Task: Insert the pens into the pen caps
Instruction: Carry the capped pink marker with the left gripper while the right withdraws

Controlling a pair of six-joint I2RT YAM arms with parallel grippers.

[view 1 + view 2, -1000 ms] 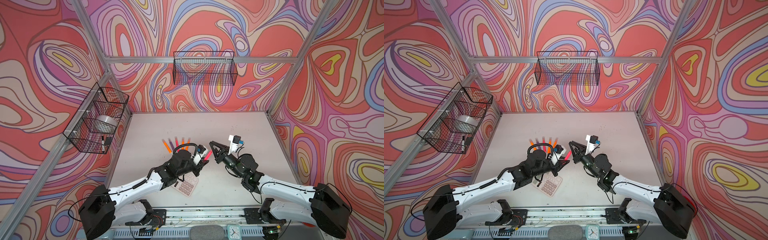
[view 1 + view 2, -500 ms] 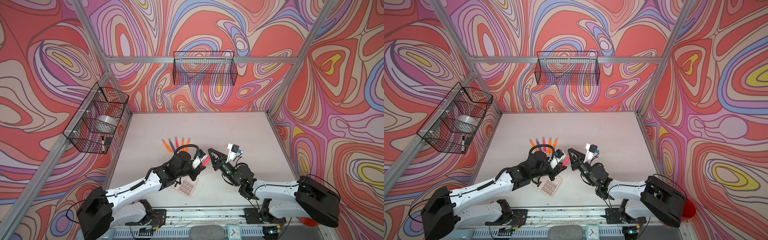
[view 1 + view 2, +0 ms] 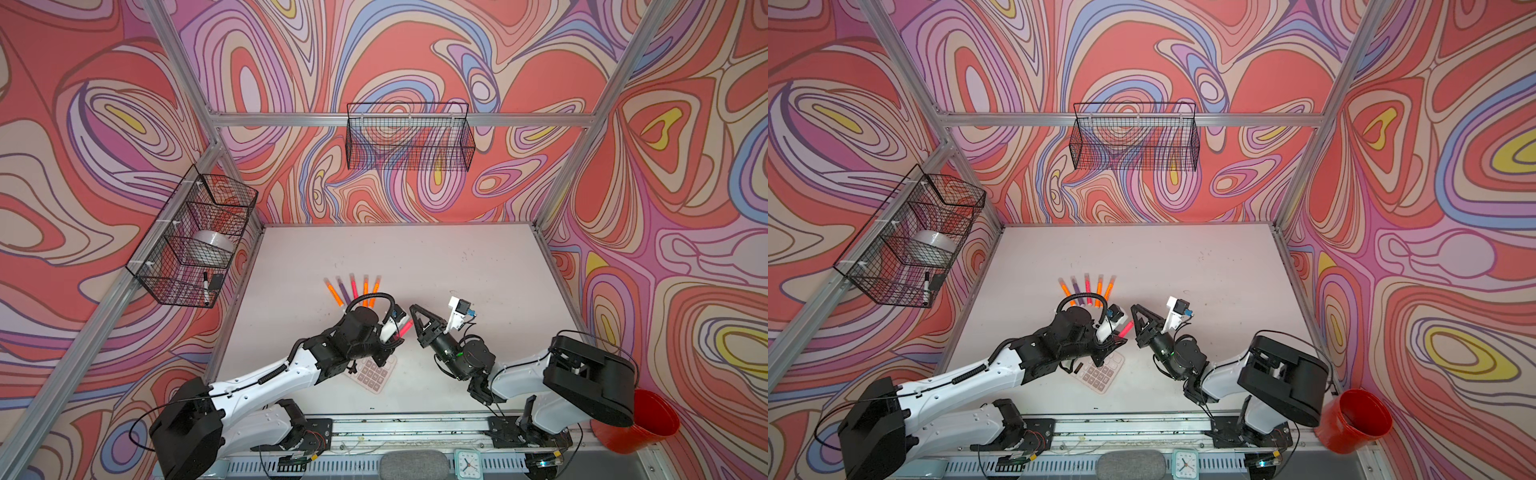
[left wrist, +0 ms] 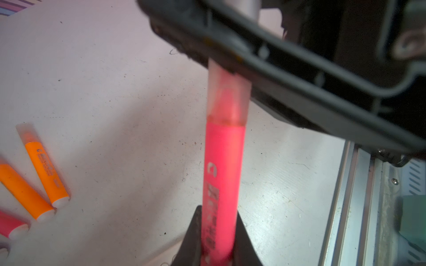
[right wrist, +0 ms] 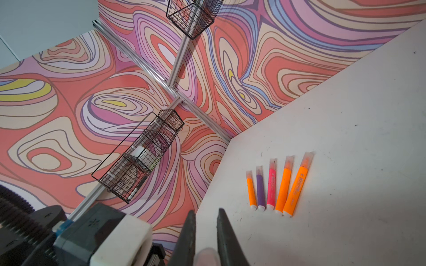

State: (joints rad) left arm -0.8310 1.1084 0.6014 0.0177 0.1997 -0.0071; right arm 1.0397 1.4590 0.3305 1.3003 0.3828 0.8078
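Left hand (image 3: 397, 337), right hand (image 3: 412, 310): clamped.

In the left wrist view, the middle of the pen cap (image 4: 228, 96) was hidden behind a finger (image 4: 288, 76) of the right gripper (image 5: 206, 210). The pink pen (image 4: 222, 175) was blurred where the left gripper (image 4: 217, 217) held it, and its print was not readable. In both top views the left arm (image 3: 286, 368) covered part of the calculator (image 3: 376, 378). In the right wrist view the pen cap was a pale blur, cut by the edge.
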